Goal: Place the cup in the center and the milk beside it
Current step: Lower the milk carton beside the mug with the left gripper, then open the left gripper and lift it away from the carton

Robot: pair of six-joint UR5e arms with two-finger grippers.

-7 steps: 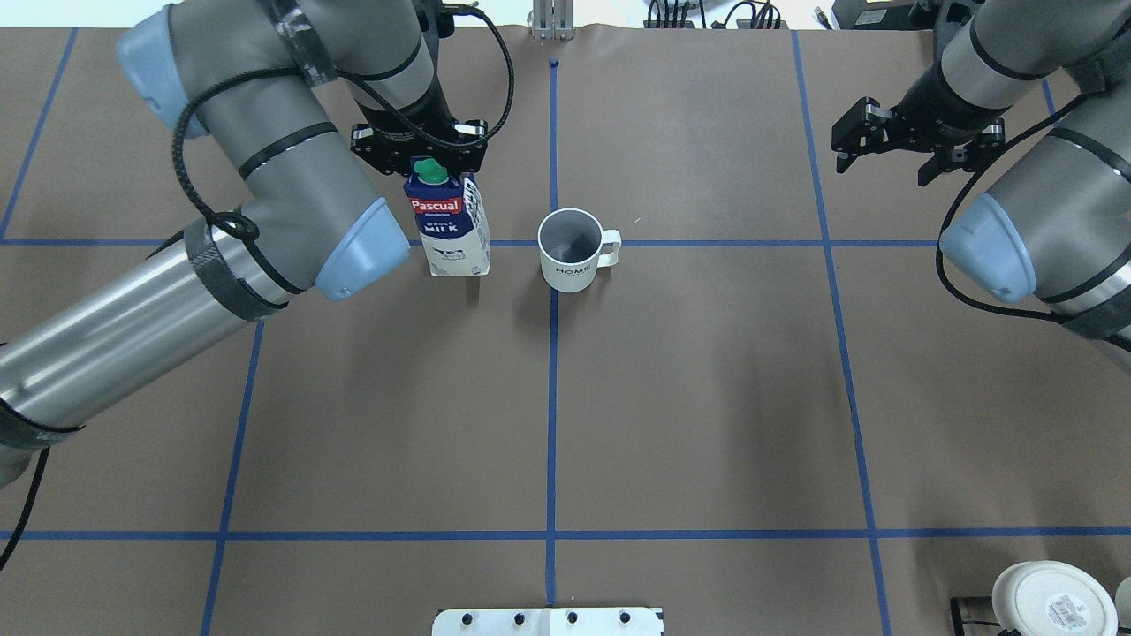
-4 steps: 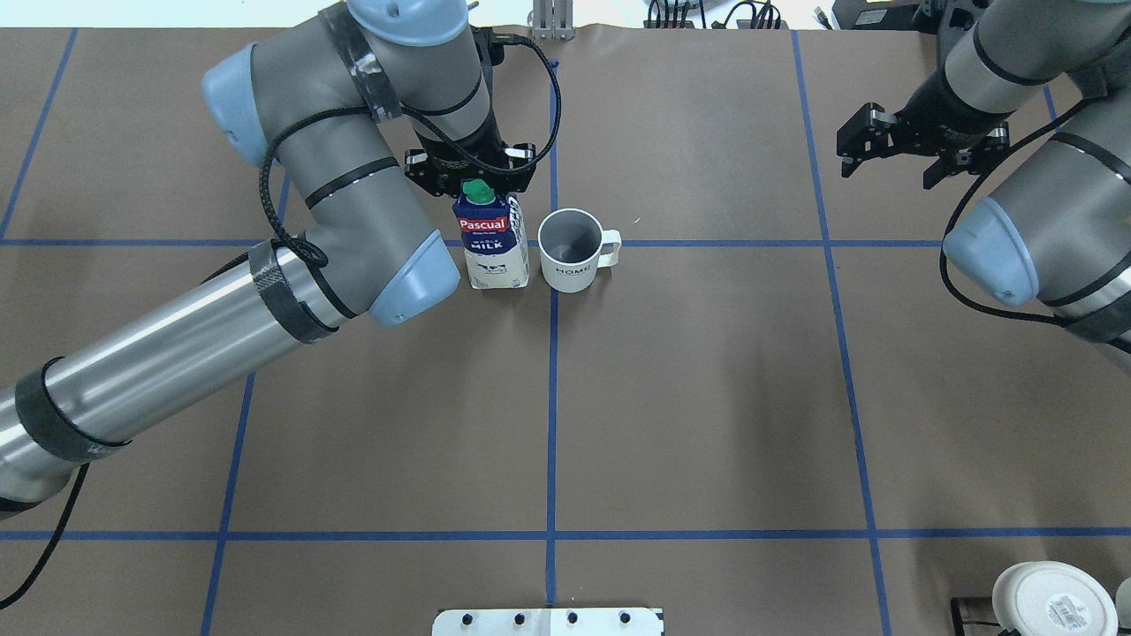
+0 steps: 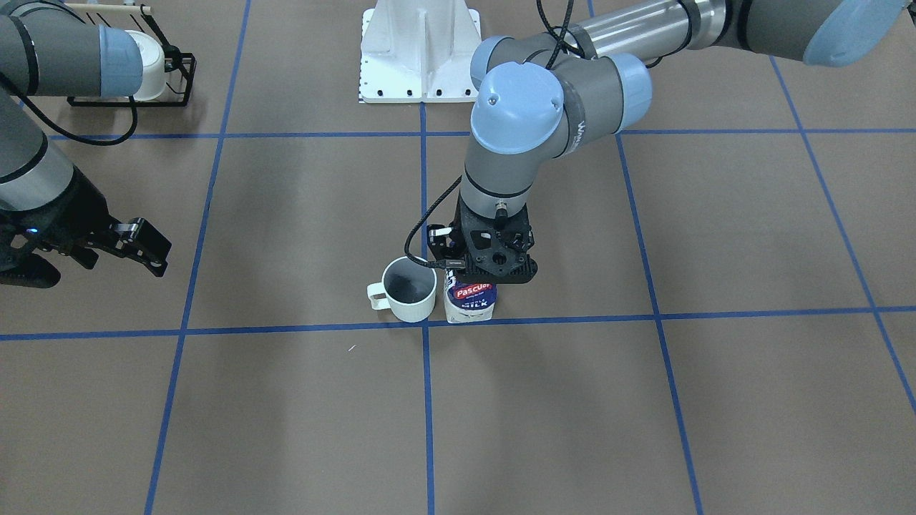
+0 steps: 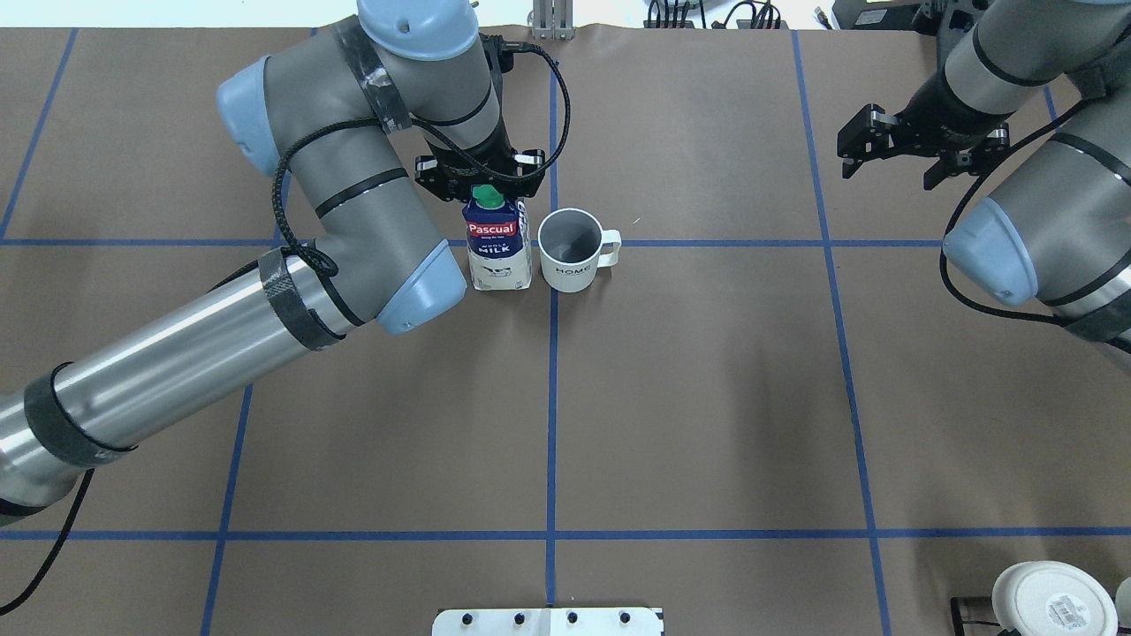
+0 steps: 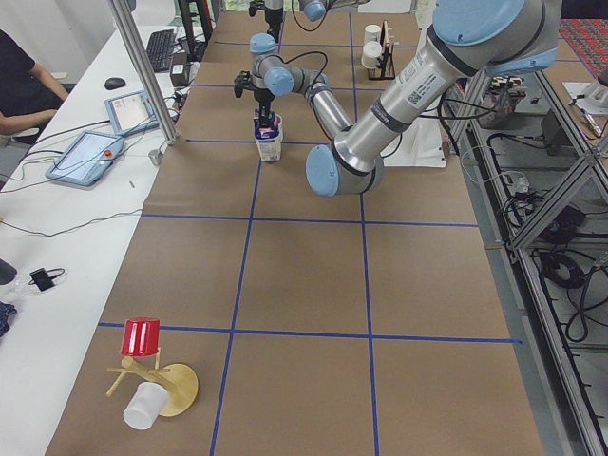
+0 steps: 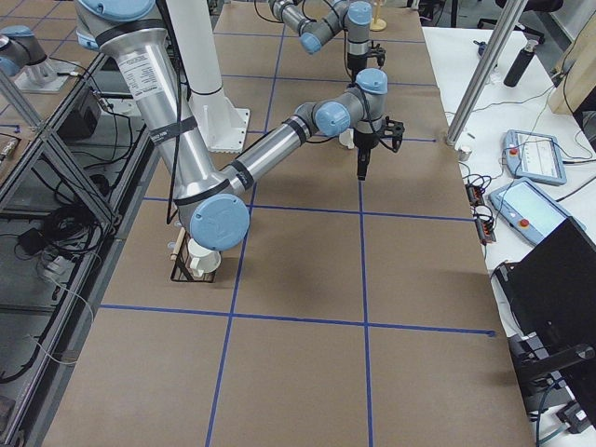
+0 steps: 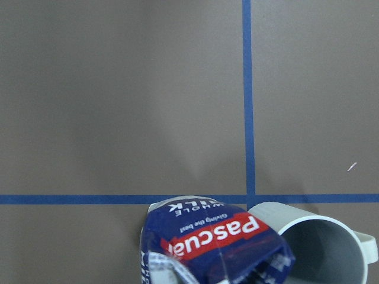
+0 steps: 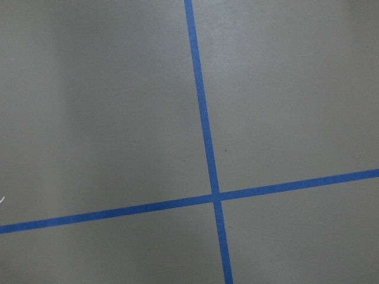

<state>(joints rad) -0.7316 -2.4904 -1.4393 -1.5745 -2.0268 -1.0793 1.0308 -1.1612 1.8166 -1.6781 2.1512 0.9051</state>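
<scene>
The white cup (image 4: 570, 252) stands upright on the center (image 4: 553, 300), the middle crossing of the blue tape lines, with its handle to the right. It also shows in the front view (image 3: 409, 290) and in the left wrist view (image 7: 320, 248). The milk (image 4: 499, 252), blue and white with a green cap, stands right next to the cup's left side, also in the front view (image 3: 470, 300) and the left wrist view (image 7: 213, 242). My left gripper (image 4: 482, 185) is shut on the milk's top. My right gripper (image 4: 892, 159) is open and empty, far right.
A black wire rack with cream-white mugs (image 3: 154, 61) stands at the robot's right near corner (image 4: 1051, 601). The white base plate (image 3: 422, 57) sits at the robot's edge. A red cup on a wooden stand (image 5: 142, 337) is at the far left end.
My left arm has carried the milk to the right, from well left of the cup to right beside it. The cup has not moved. The right arm has barely shifted.
</scene>
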